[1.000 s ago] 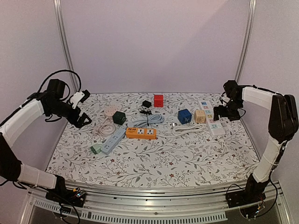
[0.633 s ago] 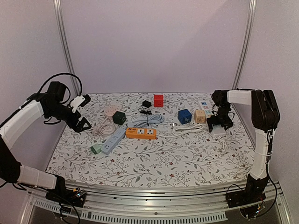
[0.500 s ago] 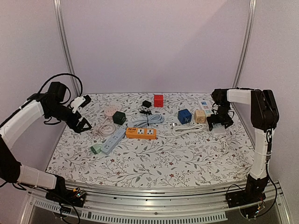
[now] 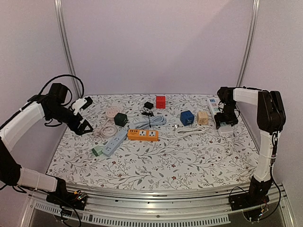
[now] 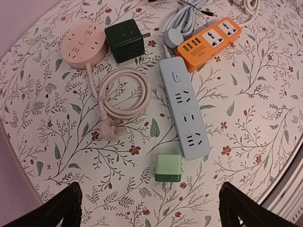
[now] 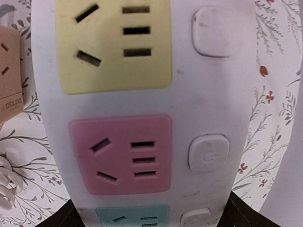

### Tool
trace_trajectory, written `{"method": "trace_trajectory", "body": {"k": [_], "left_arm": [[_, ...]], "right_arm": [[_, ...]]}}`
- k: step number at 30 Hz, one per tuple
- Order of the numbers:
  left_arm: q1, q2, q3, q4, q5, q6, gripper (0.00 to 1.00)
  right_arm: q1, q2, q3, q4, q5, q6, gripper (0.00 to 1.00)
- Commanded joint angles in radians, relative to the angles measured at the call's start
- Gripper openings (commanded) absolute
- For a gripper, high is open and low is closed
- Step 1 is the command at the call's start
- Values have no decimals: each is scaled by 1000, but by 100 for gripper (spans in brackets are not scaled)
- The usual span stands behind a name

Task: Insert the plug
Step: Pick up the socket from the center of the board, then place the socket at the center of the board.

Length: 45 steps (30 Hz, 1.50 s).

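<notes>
Plug candidates are several, and nothing shows which one is meant. The likeliest seems the pink plug, lying flat on the left part of the table.

The left gripper hangs above that area with its fingers spread wide and nothing between them. Closest beneath it is a light green adapter, just beside the near end of a blue-grey power strip. Left of that strip is the pink plug, on the end of a coiled pink cord. The cord runs to a round pink socket hub farther back, next to a dark green cube socket. An orange strip lies to the right.

The plug looks light, rigid and smooth, and the springy cord will likely tug at it. A pinch across the flat sides of the body, behind the pins, would seem safest.

At the far right, the right gripper straddles a white strip with coloured sockets. A finger shows at each side of it, and they press on it.
</notes>
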Motion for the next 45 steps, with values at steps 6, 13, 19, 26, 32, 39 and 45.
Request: {"method": "trace_trajectory", "body": {"k": [6,13,19,26,32,39,45], "left_arm": [[-11,-20,-11,-3,-5,-14,99],[-10,-7,0,18,18,-29,99],[-10,10,-3,20,18,-25,99],[-11,25,-16,20,2,-22,100],[-13,23,-29,19,-10,-18,100],[-13,10,-51,16,-21,-5,99],[-13,14,-51,19,-23,-3,99]], "right_arm": [[56,-447,-10,139,23,-27,26],[440,-669,-214,190,-246,-409,11],[704,-661,-359,134,-244,-656,5],[864,-444,-349,71,-220,-815,13],[897,-253,-307,76,-141,-980,15],[887,-140,-256,80,-108,-964,15],[833,-123,-271,89,-70,-850,15]]}}
